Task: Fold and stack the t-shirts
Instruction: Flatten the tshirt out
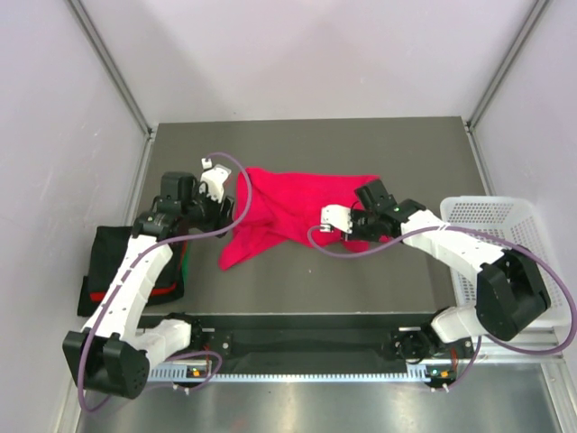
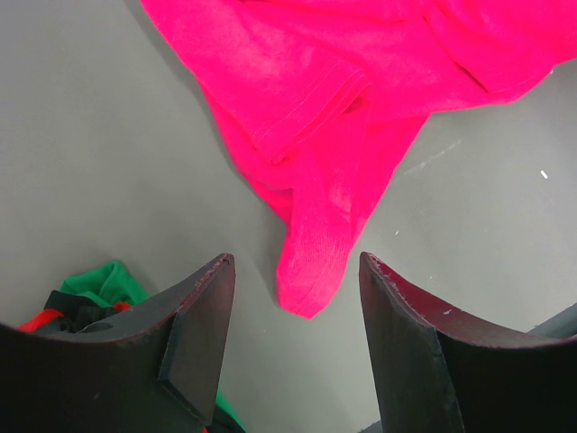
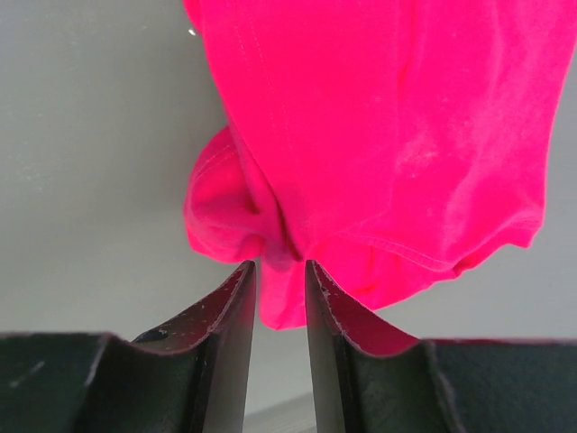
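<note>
The magenta-red t-shirt (image 1: 288, 206) lies crumpled on the grey table (image 1: 361, 280), one end trailing to the near left. My right gripper (image 1: 335, 218) is at the shirt's right side, slightly open above a bunched fold of the cloth (image 3: 388, 135). My left gripper (image 1: 215, 180) hovers open by the shirt's left edge. In the left wrist view the shirt's narrow tip (image 2: 311, 271) points into the gap of that gripper (image 2: 297, 271), untouched. The pile of folded black, red and green t-shirts (image 1: 117, 262) sits at the table's left edge, also visible (image 2: 108, 284).
A white mesh basket (image 1: 491, 216) stands off the table's right edge, under the right arm. Metal posts and pale walls enclose the table at the back and sides. The arm bases and a rail run along the near edge.
</note>
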You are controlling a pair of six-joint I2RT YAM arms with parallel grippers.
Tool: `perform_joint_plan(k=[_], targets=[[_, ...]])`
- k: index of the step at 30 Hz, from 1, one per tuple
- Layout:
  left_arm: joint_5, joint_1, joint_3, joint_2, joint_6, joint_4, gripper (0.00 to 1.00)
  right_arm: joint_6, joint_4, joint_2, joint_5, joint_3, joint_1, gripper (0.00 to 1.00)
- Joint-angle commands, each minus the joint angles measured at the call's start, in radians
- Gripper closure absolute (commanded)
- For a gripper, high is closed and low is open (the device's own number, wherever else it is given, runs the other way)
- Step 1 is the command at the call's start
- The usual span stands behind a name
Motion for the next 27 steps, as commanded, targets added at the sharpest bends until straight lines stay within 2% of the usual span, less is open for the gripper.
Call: perform_joint_plan(k=[1, 27], targets=[[0.001, 0.001, -0.005, -0.027, 0.005, 0.032, 0.37, -0.020, 0.008, -0.021, 0.015, 0.065, -0.001, 0.71], [0.012, 0.015, -0.020, -0.042, -0.004, 0.040, 0.37, -0.003, 0.053, 0.049, 0.015, 0.100, -0.009, 0.72]])
